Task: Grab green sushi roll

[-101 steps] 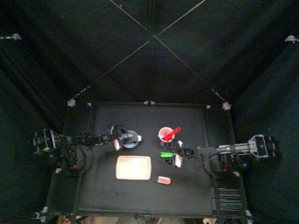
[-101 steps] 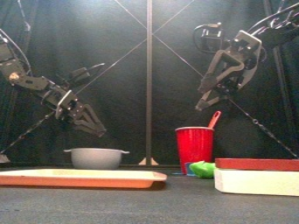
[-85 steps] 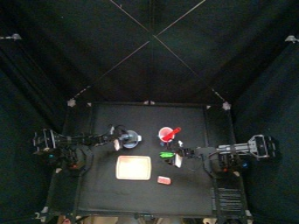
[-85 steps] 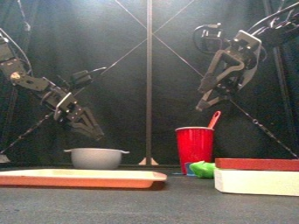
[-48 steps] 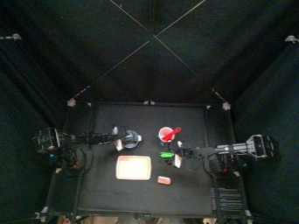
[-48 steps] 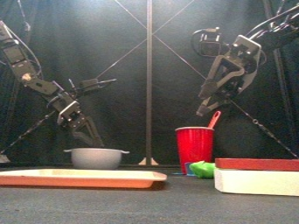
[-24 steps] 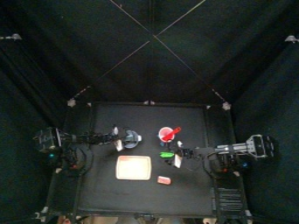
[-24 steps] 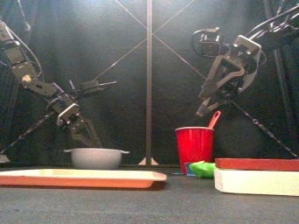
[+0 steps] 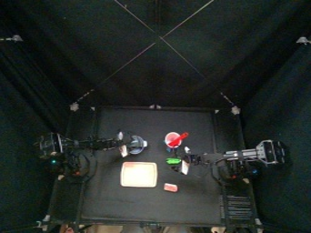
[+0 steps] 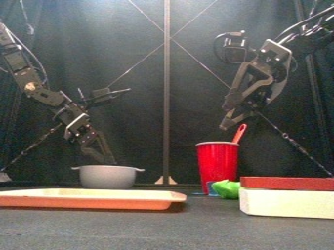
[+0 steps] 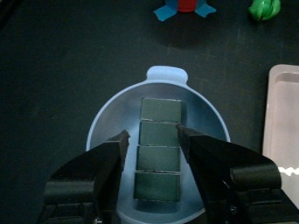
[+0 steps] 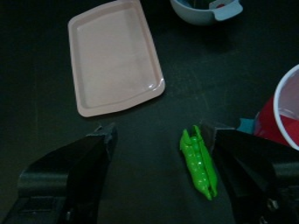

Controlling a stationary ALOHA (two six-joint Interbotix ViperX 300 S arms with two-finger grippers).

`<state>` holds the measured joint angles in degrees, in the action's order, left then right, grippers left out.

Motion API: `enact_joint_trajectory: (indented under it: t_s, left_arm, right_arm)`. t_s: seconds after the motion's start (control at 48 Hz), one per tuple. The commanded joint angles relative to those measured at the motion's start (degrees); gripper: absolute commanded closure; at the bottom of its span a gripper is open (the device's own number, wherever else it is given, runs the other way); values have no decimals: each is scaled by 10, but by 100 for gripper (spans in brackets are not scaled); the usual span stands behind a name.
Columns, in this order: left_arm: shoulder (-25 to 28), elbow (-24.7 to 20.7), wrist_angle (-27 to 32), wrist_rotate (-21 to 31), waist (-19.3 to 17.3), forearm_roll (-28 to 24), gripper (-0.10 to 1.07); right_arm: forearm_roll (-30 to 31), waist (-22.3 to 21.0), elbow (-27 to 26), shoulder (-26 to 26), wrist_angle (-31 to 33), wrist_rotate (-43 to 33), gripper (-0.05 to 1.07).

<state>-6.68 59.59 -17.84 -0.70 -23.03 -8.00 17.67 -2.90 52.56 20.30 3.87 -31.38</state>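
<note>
The green pea pod [image 9: 174, 161] is a small bright green piece lying on the black table in front of the red cup [image 9: 177, 139]. In the front view it [image 10: 226, 188] lies low beside the cup. In the right wrist view it [image 12: 198, 164] looks elongated and lies between the spread jaws. My right gripper [image 12: 163, 136] is open and empty, hanging well above the pod [image 10: 229, 109]. My left gripper [image 11: 155, 138] is open over the pale bowl [image 11: 160, 131], which holds dark greenish blocks. The pod also shows far off in the left wrist view [image 11: 264, 8].
A pale tan board [image 9: 138, 175] lies at the table's front left, a small pinkish-red piece [image 9: 172, 187] beside it. A red-and-white block [image 10: 287, 195] stands near in the front view. The bowl [image 9: 137, 144] sits left of the red cup [image 10: 218, 166].
My left gripper has sunk towards the bowl. My right arm has hardly moved. The pea pod lies where it was.
</note>
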Motion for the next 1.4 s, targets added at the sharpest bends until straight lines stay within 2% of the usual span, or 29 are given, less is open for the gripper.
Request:
enact_joint_trajectory:
  t_s: [0.0,0.167,0.271,0.354,0.562,0.833,1.104,1.375]
  left_arm:
    - [-11,-17,2,0,-4,-8,10]
    - [-33,-40,58,4,0,-42,10]
    - [-42,-50,113,4,0,-35,10]
    - [-42,-47,135,6,0,-24,10]
    - [-38,-36,123,4,0,3,9]
    - [-33,-34,118,3,5,3,9]
    - [-16,-39,110,2,3,-1,-5]
    - [-7,-40,109,1,0,-6,-5]
  right_arm:
    - [-1,-1,-7,4,-5,1,-2]
    - [-1,-1,-8,4,-5,1,-2]
    - [-1,-1,-7,4,-5,1,-2]
    - [-1,-1,-7,4,-5,1,-2]
    - [-2,-1,-10,4,-5,0,-2]
    - [-9,-1,-8,3,-5,0,-2]
    - [-9,-1,-7,-1,-5,1,-2]
    - [-9,-1,-6,-6,-5,1,-2]
